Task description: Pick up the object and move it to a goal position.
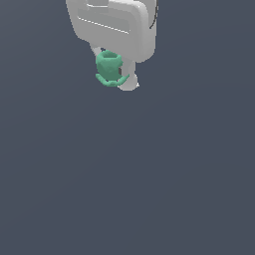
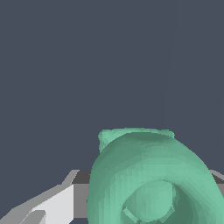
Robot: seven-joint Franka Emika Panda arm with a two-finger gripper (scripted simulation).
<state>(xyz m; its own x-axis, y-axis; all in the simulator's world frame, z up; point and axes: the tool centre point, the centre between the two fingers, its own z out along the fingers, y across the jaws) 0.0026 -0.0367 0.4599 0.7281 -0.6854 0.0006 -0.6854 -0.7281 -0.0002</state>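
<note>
The object (image 1: 110, 68) is a small teal-green faceted cup with a wider ring at its lower end. It hangs high in the exterior view, held between the fingers of my white gripper (image 1: 115, 69), which is shut on it. One white fingertip (image 1: 128, 82) shows just below and to the exterior view's right of the ring; the other finger is mostly hidden behind the cup. In the wrist view the object (image 2: 148, 175) fills the near part of the picture, its hollow end facing the camera, with a white finger (image 2: 52, 205) beside it.
Only a plain dark blue-grey background (image 1: 124, 174) shows around and below the gripper in both views. No other objects, edges or markers are visible.
</note>
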